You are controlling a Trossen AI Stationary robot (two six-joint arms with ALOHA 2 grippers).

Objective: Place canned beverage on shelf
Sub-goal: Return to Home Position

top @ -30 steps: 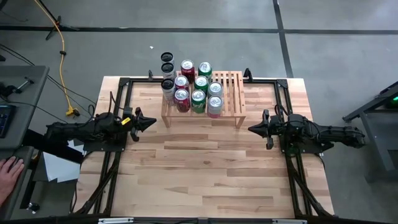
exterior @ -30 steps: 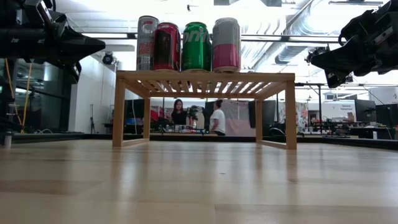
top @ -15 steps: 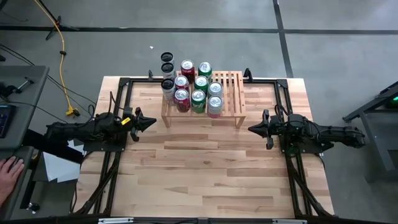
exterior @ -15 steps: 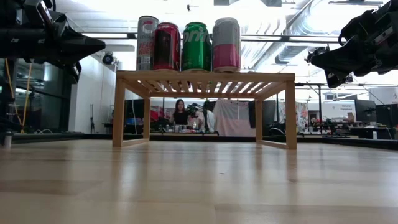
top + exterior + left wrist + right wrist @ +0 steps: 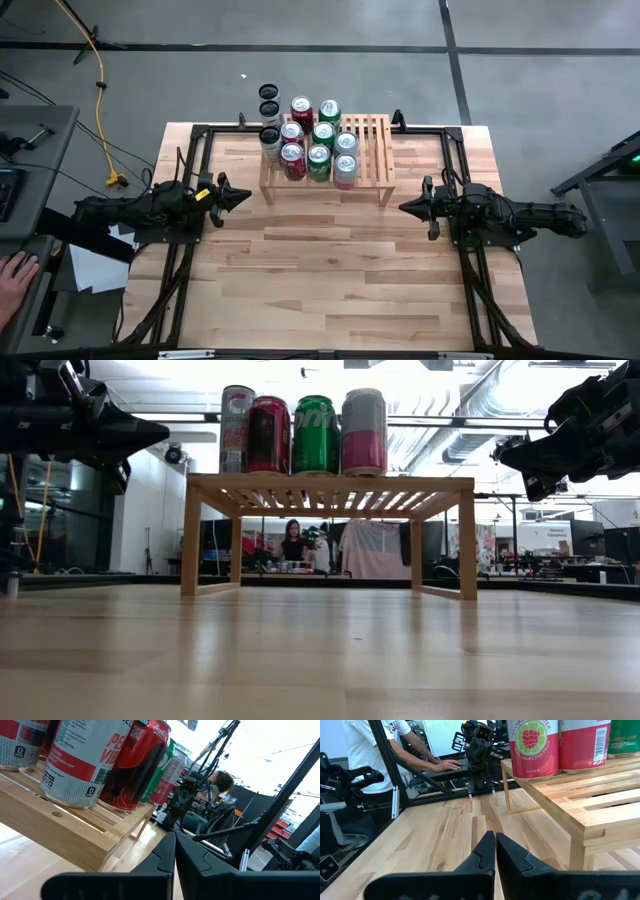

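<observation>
Both level, closed: left gripper (image 5: 246, 198), right gripper (image 5: 403, 208).

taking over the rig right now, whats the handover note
Left gripper: shut, empty, above the table's left side, clear of the shelf.
Right gripper: shut, empty, above the right side, also clear.
Shelf: at the table's far middle, holding upright rows of white cans, red cans, green cans and pink-white cans. Its right end is bare slats.
Done: every can in view is on the shelf, and none lies loose on the table.
Left: apparently no placing. The arms look parked.
</observation>
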